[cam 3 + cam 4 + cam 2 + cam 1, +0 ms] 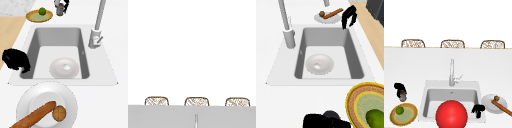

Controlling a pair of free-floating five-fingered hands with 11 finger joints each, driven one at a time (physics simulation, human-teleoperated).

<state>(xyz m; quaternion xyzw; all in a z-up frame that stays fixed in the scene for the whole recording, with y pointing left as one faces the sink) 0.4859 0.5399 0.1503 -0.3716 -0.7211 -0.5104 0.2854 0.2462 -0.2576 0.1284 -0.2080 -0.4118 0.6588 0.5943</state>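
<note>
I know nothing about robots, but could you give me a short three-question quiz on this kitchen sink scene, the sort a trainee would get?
1. True or false: the white bowl lies inside the sink.
2. What lies on the yellow plate? A: a green fruit. B: a spoon. C: a cup.
3. Which robot hand is beside the white plate that carries the long loaf?

Key: 1 true. 2 A. 3 the right robot hand, which is at the right end of the sink.
</note>
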